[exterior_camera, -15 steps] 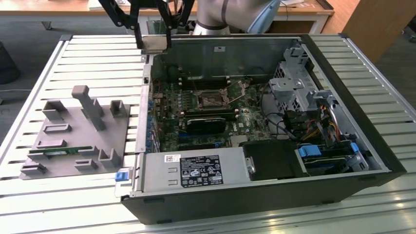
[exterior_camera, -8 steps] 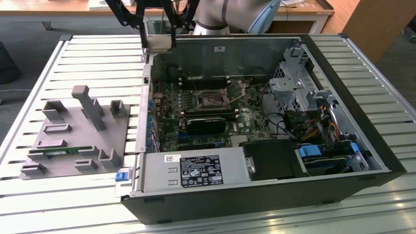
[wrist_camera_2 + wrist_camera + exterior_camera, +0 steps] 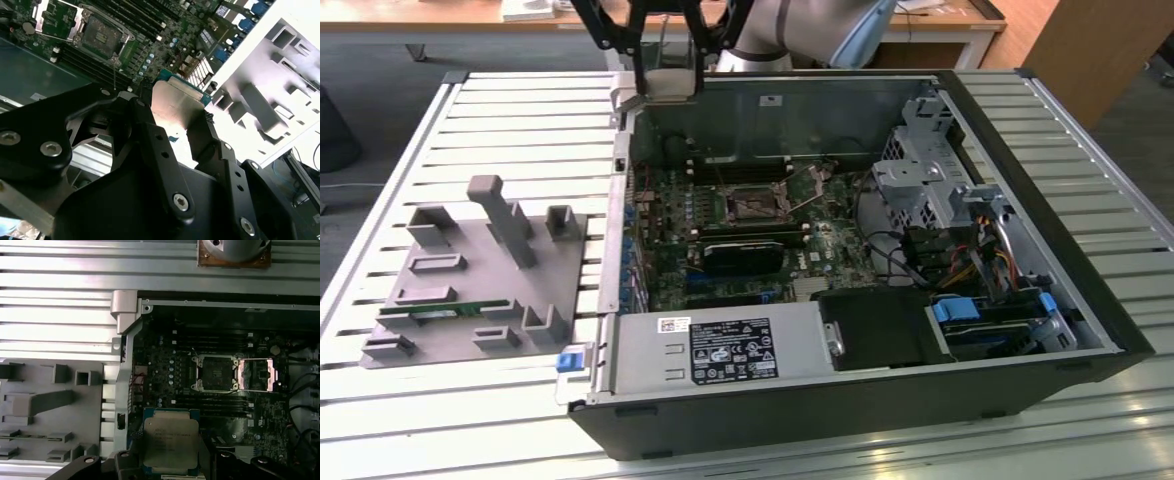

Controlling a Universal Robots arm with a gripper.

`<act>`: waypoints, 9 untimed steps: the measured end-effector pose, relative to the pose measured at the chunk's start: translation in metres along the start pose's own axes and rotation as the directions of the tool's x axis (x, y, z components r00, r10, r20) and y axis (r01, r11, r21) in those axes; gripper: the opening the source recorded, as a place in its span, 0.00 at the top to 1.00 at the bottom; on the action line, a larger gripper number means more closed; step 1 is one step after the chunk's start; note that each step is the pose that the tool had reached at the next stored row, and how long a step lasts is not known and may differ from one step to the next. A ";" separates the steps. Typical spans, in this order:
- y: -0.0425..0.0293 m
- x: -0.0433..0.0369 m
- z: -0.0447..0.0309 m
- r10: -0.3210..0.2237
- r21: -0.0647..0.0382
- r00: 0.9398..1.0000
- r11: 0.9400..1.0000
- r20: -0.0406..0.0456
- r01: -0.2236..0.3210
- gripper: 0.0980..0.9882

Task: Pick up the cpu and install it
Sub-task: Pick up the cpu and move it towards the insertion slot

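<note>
cpu [image 3: 170, 440]: held edge-on between the two black fingers, silver top facing the first wrist view, thin green rim showing; in the exterior view [image 3: 670, 85] it hangs above the far corner of the case on the exterior view's left, clear of the board and well apart from the socket.
gripper [image 3: 175, 120]: clamped on the cpu, one finger [image 3: 145, 127] on each of two opposite edges; also seen in the exterior view [image 3: 670, 92] and the first wrist view [image 3: 170, 457].
socket [image 3: 215, 372]: square, metal-framed, dark in the middle, its lid [image 3: 255, 375] swung open beside it; it sits near the middle of the board [image 3: 720, 235].
case [image 3: 854, 405]: black computer tower lying on its side with the side panel off, a grey power box [image 3: 720, 350] with a white label at the near end, cables and blue clips toward the exterior view's right.
tray [image 3: 467, 270]: grey moulded holder with upright pegs and pockets, just beside the case on the exterior view's left; a narrow green memory stick [image 3: 447, 312] lies in one slot.
table [image 3: 520, 110]: slatted bare metal, pale and shiny, bearing both case and tray.
room: a wooden desk [image 3: 454, 15] runs along the back, a wooden cabinet [image 3: 1101, 50] stands at the exterior view's right, and the floor [image 3: 374, 80] is dark grey.
</note>
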State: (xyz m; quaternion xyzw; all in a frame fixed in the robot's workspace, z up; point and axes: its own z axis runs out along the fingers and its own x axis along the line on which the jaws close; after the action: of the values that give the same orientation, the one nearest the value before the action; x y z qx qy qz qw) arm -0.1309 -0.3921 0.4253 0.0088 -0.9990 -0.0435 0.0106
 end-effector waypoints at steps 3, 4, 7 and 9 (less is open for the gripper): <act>0.0037 -0.0100 0.0016 0.000 0.000 1.000 1.000 0.000 0.000 0.52; 0.0047 -0.0129 0.0021 0.000 0.000 1.000 1.000 0.000 0.000 0.52; 0.0071 -0.0206 0.0033 0.000 0.000 1.000 1.000 0.000 0.000 0.52; 0.0088 -0.0270 0.0041 0.000 0.000 1.000 1.000 0.000 0.000 0.52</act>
State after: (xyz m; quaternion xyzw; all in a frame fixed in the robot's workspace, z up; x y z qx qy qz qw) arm -0.1041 -0.3825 0.4214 0.0089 -0.9990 -0.0435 0.0106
